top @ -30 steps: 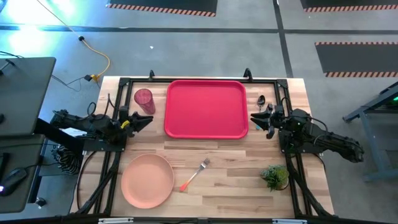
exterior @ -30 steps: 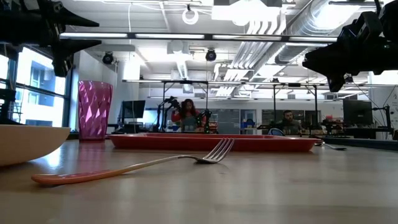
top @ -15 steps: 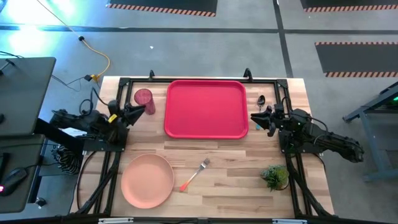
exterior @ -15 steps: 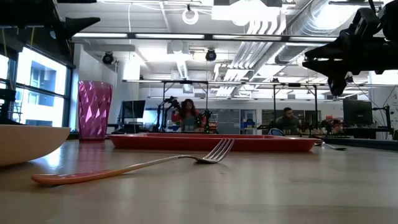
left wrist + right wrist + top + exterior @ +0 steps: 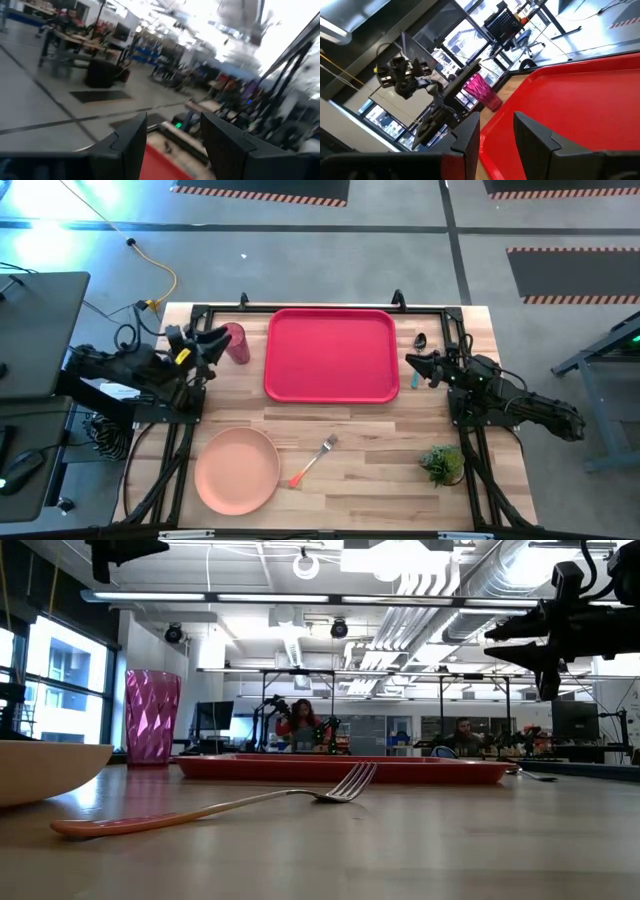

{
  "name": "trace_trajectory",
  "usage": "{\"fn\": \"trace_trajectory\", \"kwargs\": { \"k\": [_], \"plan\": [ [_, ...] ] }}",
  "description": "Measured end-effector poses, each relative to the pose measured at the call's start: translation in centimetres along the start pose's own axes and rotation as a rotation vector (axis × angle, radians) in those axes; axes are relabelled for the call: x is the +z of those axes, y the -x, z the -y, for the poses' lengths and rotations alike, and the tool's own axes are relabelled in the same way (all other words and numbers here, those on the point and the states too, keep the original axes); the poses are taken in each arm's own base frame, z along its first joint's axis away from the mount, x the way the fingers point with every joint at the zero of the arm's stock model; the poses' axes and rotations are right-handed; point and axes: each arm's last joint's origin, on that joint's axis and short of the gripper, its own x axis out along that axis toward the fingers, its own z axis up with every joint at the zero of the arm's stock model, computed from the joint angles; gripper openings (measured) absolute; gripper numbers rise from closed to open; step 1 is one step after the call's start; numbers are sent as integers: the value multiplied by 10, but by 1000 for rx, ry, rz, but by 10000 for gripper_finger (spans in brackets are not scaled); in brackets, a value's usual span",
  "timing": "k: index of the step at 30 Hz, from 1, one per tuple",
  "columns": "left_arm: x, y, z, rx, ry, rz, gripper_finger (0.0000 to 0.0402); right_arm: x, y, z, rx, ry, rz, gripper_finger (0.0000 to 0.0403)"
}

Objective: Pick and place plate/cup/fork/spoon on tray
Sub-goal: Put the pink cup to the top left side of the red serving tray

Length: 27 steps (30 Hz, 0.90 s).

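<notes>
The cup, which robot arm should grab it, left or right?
Probably the left. The left gripper, open, hangs right beside the cup, while the right gripper sits across the red tray, nearer the spoon.

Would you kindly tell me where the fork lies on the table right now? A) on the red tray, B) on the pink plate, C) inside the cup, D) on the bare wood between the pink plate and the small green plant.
D: in the high view the fork lies on the wood, just right of the plate and left of the plant, clear of the tray.
</notes>
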Motion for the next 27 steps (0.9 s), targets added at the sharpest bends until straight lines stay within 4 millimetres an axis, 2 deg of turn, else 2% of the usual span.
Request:
{"fn": "trace_trajectory", "kwargs": {
  "k": [6,14,20,27],
  "plan": [
    [16,-14,15,61,-93,-57,175,4,0,-4,27,0,28,110],
    [29,-41,25,165,-357,-141,174,11,1,-10,93,0,96,110],
    [29,-68,18,180,-455,-226,174,12,1,-11,104,-48,101,110],
    [28,-92,-3,196,-497,-382,174,12,2,-12,115,-72,91,110]
  ]
}}
